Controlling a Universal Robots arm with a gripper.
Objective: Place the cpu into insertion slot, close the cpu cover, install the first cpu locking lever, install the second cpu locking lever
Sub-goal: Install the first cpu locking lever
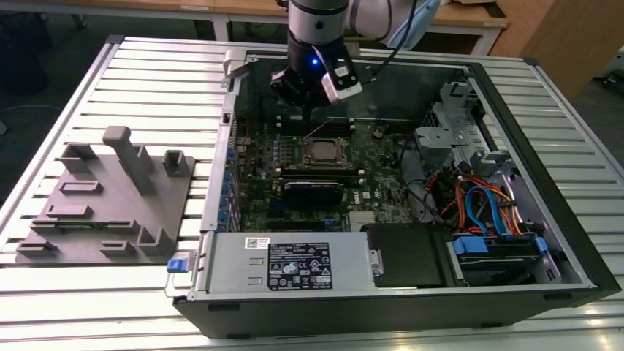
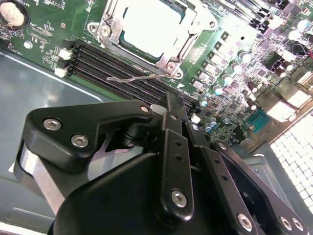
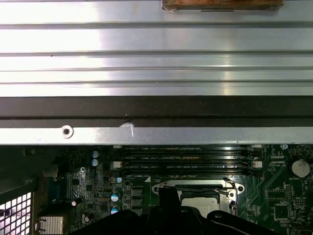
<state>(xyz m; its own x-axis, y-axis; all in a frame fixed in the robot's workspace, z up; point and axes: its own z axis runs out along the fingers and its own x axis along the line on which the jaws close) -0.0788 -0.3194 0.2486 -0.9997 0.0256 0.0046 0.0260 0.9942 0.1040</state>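
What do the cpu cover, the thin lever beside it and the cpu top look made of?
cpu cover: bright stamped sheet metal, probably steel; glossy glare, thin pressed edges.
lever: thin bent metal wire, silvery, shiny.
cpu: pale metal lid; washed out by glare, so finish unclear.

One cpu, one cpu cover, one end effector.

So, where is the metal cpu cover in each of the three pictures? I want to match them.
Exterior view: the cpu cover lies near the picture's middle, inside the computer case.
Second wrist view: the cover frames the bright cpu, next to the memory slots.
First wrist view: the cover borders the same slots.
Shared landmark: the long black memory slots, right beside the cover in every view.
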